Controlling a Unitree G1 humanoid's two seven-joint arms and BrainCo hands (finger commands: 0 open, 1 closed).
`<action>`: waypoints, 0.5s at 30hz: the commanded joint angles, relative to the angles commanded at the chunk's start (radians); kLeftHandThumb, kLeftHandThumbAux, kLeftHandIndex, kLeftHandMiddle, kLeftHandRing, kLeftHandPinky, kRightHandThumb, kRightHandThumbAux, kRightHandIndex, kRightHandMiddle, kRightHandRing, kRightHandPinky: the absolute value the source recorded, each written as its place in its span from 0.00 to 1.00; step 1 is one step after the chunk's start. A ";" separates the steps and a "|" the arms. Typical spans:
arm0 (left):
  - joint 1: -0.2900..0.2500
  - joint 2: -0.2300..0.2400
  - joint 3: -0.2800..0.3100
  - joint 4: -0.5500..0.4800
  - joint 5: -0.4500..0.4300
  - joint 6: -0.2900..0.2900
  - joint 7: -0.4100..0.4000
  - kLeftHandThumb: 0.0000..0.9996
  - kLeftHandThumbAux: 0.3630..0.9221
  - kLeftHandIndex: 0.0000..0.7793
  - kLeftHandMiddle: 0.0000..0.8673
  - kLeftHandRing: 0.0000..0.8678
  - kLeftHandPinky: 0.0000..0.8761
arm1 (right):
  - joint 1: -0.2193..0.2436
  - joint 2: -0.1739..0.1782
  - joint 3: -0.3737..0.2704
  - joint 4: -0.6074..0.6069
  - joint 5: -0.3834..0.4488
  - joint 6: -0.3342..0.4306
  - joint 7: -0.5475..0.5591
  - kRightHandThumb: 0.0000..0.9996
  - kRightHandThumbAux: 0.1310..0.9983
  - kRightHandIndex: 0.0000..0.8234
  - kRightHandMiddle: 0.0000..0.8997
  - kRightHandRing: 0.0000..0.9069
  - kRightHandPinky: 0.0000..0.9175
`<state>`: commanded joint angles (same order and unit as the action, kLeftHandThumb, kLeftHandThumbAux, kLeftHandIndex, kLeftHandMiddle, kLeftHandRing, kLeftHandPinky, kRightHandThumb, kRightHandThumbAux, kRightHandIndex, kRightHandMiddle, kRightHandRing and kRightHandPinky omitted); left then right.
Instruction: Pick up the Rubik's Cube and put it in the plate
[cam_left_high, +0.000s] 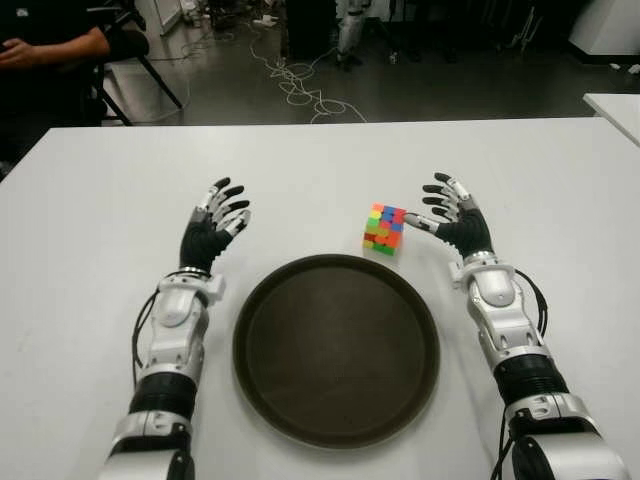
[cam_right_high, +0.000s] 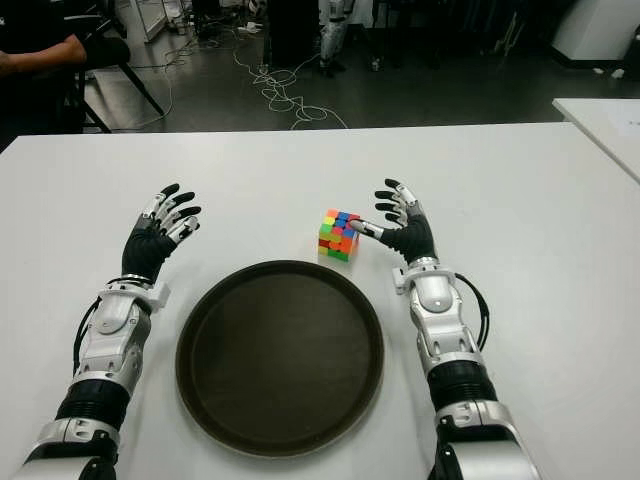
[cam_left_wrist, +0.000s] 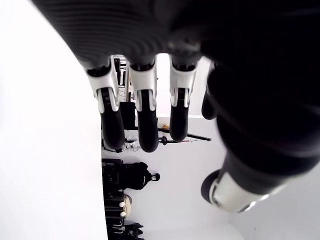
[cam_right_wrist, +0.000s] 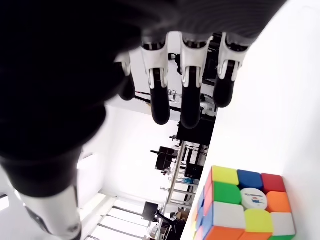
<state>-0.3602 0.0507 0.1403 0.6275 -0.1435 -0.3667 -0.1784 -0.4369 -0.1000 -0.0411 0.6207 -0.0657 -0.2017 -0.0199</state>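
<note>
A multicoloured Rubik's Cube stands on the white table, just beyond the far right rim of the round dark brown plate. My right hand is immediately right of the cube with its fingers spread, the thumb tip close to the cube's side; nothing is grasped. In the right wrist view the cube sits beside the open fingers. My left hand hovers open to the left of the plate, holding nothing.
A person's arm shows at the far left beyond the table. Cables lie on the dark floor behind. Another white table's corner is at the right edge.
</note>
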 joint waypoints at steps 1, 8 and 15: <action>0.000 0.000 0.000 0.000 0.000 0.000 0.000 0.15 0.74 0.16 0.24 0.26 0.31 | 0.000 0.000 0.000 0.000 -0.001 0.000 0.000 0.00 0.73 0.19 0.27 0.25 0.21; 0.001 0.003 -0.002 -0.002 0.004 -0.001 0.000 0.16 0.74 0.16 0.24 0.25 0.28 | 0.001 -0.001 0.002 -0.002 -0.003 0.001 0.006 0.00 0.73 0.18 0.27 0.24 0.20; 0.002 0.004 -0.003 -0.003 0.009 0.004 0.003 0.16 0.75 0.15 0.23 0.25 0.29 | 0.000 0.000 -0.001 -0.002 0.001 0.001 0.012 0.00 0.74 0.18 0.27 0.25 0.22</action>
<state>-0.3580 0.0548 0.1371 0.6245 -0.1345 -0.3623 -0.1756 -0.4366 -0.0996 -0.0420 0.6191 -0.0643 -0.2009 -0.0076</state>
